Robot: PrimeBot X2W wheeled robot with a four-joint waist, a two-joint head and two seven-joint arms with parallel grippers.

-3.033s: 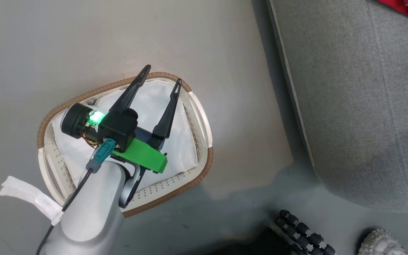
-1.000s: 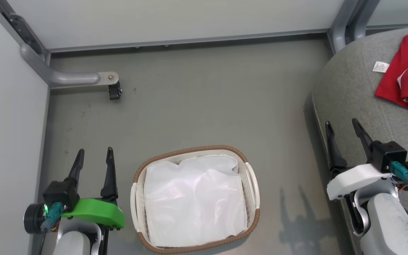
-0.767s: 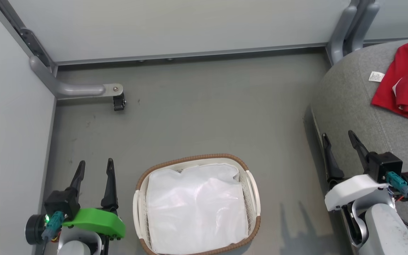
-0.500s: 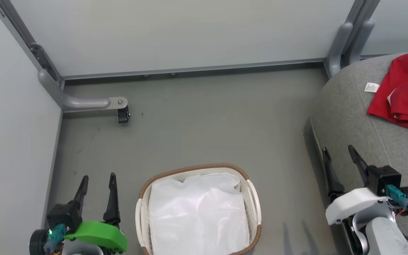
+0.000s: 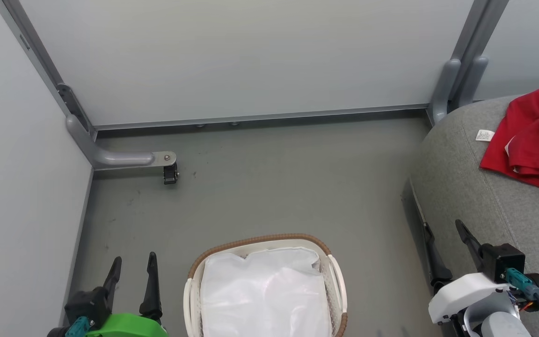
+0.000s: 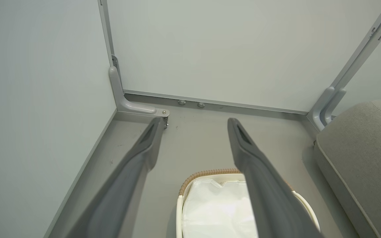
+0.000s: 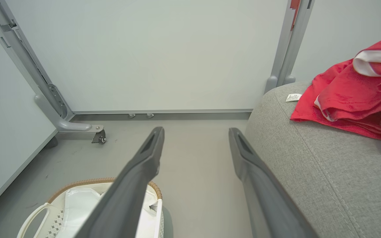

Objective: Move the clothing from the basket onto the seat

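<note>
Basket [image 5: 260, 238] holds a white liner [image 5: 265, 295] — clothing [image 5: 527, 150] lies on the seat [image 5: 484, 201]; left hand [image 5: 134, 257], right hand [image 5: 442, 225] spread.

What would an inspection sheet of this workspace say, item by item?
Surface: grey floor, faint marks.
Job's things: soft red clothing with white trim lies on the large grey fabric seat; oval white perforated basket with brown woven rim stands on the floor, holding a plain white liner sheet.
Clutter: nothing seen.
Grippers: left gripper and right gripper both open, holding nothing, apart from the basket.
Cables: black cable with teal plug at the right wrist.
Surroundings: pale wall panels; grey metal frame foot with caster.
</note>
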